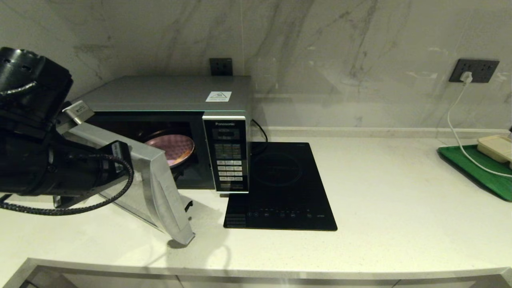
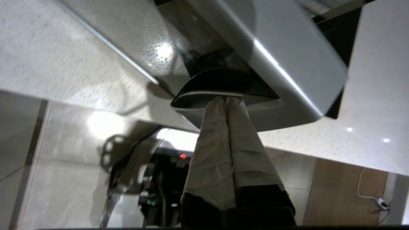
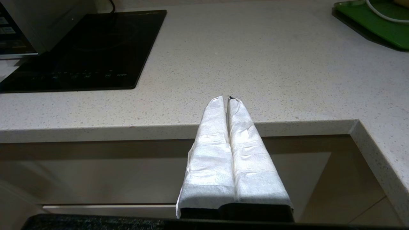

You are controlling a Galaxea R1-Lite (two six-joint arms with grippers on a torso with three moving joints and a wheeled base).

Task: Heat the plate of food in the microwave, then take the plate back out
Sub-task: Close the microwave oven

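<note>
The silver microwave (image 1: 168, 94) stands at the back left of the counter with its door (image 1: 156, 188) swung partly open. Inside sits the lilac plate (image 1: 171, 149); I cannot make out the fries on it. My left arm reaches across the door's outer face. In the left wrist view, my left gripper (image 2: 226, 99) is shut, with nothing between the fingers. Its padded tips touch the curved silver handle (image 2: 191, 107) of the door (image 2: 287, 70). My right gripper (image 3: 225, 98) is shut and empty, parked at the counter's front edge.
A flat black induction hob (image 1: 280, 188) lies right beside the microwave. A green tray (image 1: 480, 168) with a beige lidded box (image 1: 496, 147) sits at the far right. A white cable (image 1: 454, 128) runs down to it from a wall socket (image 1: 474, 71).
</note>
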